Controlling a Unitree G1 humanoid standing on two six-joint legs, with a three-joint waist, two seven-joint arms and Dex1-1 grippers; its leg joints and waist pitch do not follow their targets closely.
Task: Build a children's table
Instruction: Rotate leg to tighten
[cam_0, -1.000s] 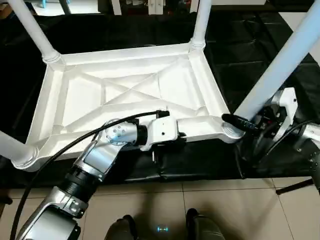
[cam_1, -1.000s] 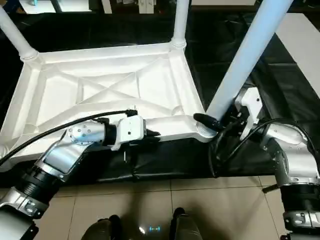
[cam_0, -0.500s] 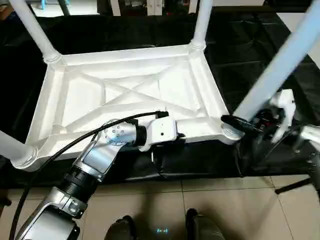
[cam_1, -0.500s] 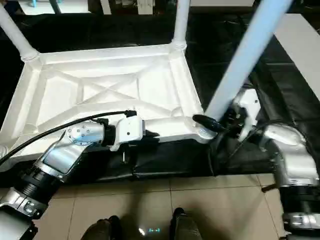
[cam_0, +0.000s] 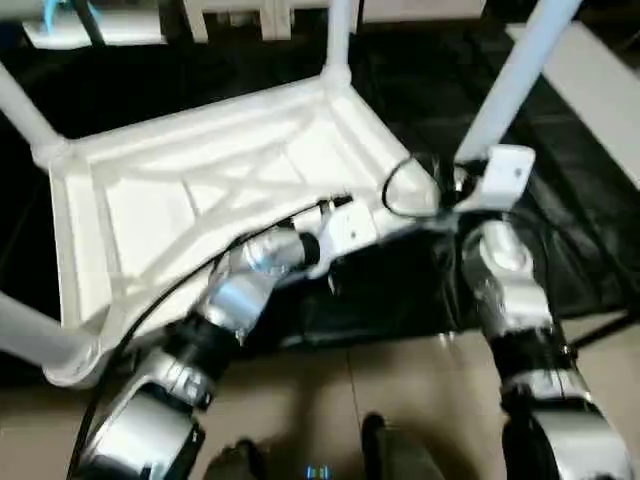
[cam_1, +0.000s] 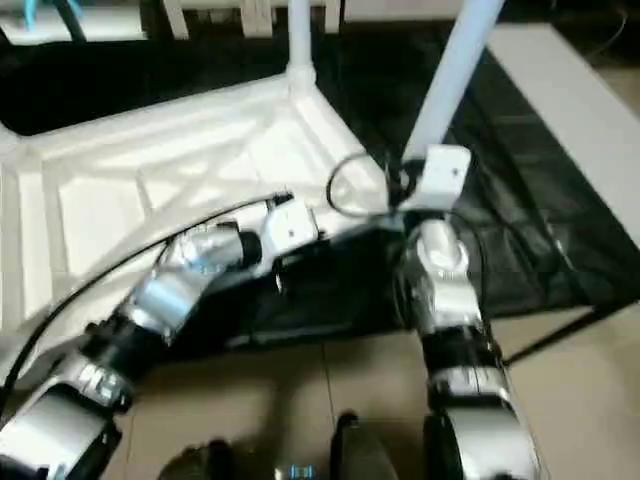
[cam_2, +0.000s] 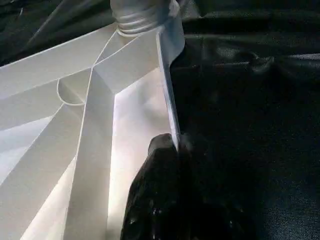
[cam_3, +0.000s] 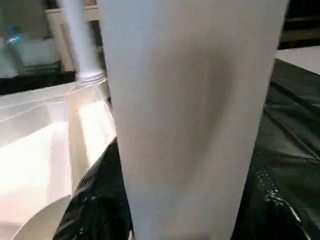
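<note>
Bracing the upturned tabletop (cam_0: 190, 190) on the black worktop (cam_0: 600, 200) with my left gripper (cam_2: 172, 150), jaws pinching its near rim, I clamp the last leg (cam_3: 190, 120) in my right gripper (cam_0: 455, 195), judging it needs pressing fully into its corner socket.

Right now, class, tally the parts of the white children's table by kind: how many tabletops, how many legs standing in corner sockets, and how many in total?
Tabletop: 1
Legs: 4
Total: 5
</note>
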